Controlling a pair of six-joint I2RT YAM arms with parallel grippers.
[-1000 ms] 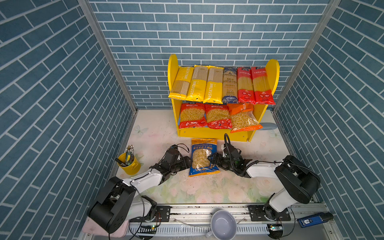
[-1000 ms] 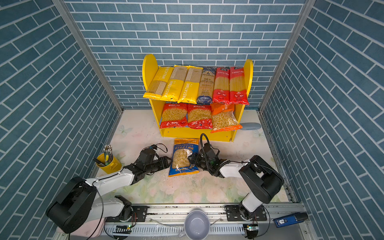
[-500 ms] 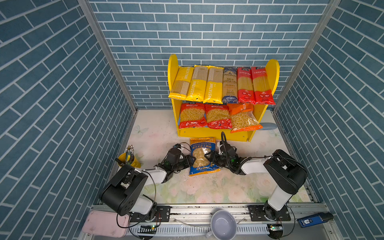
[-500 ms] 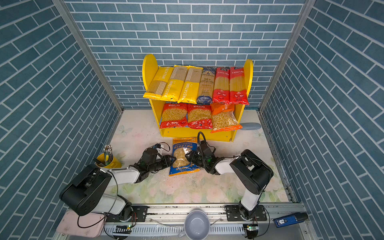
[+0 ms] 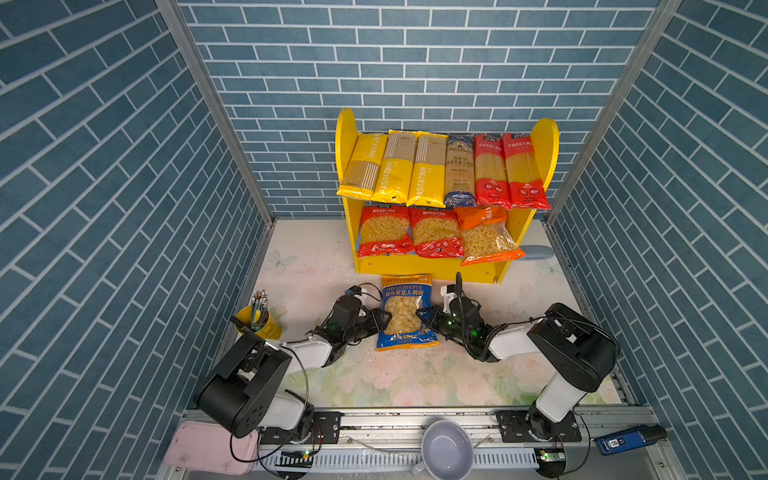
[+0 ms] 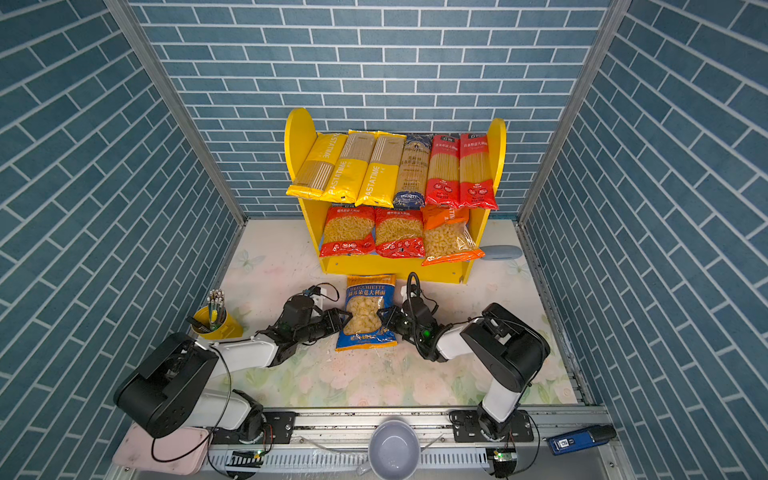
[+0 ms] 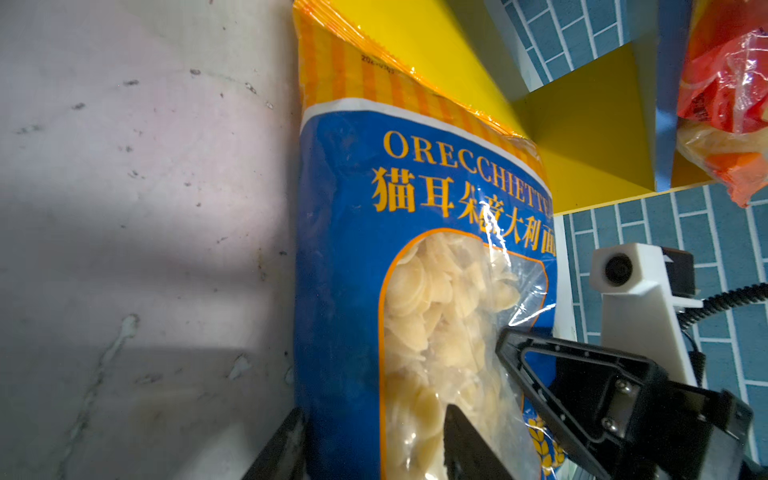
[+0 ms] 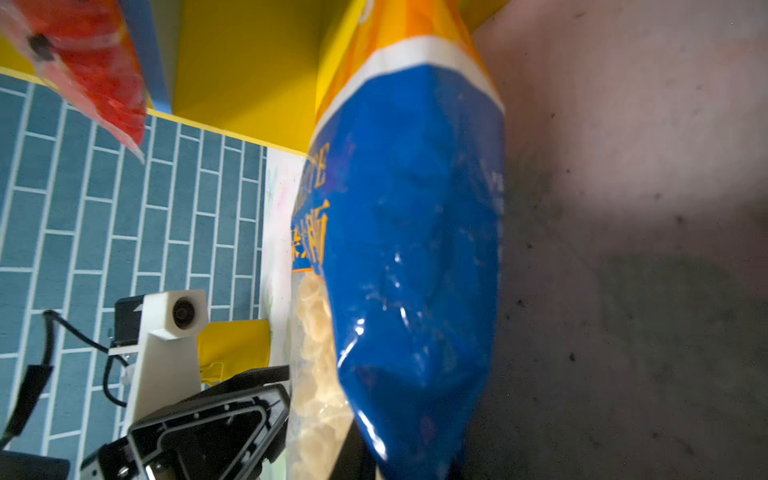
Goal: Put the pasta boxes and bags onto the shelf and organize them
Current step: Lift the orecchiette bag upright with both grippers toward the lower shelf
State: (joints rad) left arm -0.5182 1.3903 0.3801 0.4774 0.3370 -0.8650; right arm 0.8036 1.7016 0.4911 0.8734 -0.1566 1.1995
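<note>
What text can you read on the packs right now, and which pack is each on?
"ORECCHIETTE": blue bag, lying in front of the shelf.
"猫耳朵意大利面": same bag, the line below.
"PASTATIME": yellow packs on the upper board.
Stamped code on the blue bag's striped top: blurred.
Print on the dark-blue pack, red packs, red bags and orange bag: too small to read.

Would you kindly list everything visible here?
shelf: one, yellow, table back.
PASTATIME packs: three, yellow, upper board left.
navy spaghetti pack: one, navy, upper middle.
red spaghetti packs: two, red, upper right.
short-pasta bags: two, red, lower board.
macaroni bag: one, orange, lower right.
orecchiette bag: one, blue, before shelf.
pen cup: one, yellow, table left.
bowl: one, grey, front rail.
tray: one, pink, front left.
device: one, blue, front right.
left gripper, right gripper: two, black, gripping orecchiette bag.
</note>
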